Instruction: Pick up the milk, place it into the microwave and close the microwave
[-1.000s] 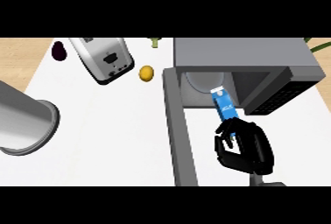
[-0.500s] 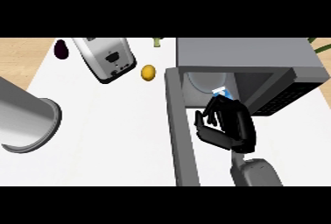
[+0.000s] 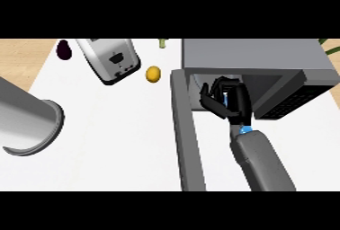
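Head view shows the right forearm [image 3: 262, 164] rising from the near edge, right of centre, toward the microwave [image 3: 256, 56]. Left of it, the microwave's open door [image 3: 186, 134] runs as a long grey slab from the near edge up to the oven's left front corner. At the end of the forearm, the right hand [image 3: 229, 101] sits in the microwave's open mouth with its fingers curled; a sliver of white and blue between the fingers and the palm looks like the milk [image 3: 230, 98], so the hand appears to grip the carton just inside the cavity, though most of it is hidden. The microwave's dark control panel [image 3: 292, 101] lies just right of the hand. On the white counter [image 3: 113, 134] at the left edge, a large grey cylinder [image 3: 23, 121] comes in at an angle, its open rim facing right; it is probably a container, and the left hand does not show. Farther off, a small yellow-orange item [image 3: 153, 74] lies just left of the door's far end, a tilted toaster [image 3: 111, 59] sits left of that, and a dark purple object [image 3: 64, 49] rests at the counter's far left edge.
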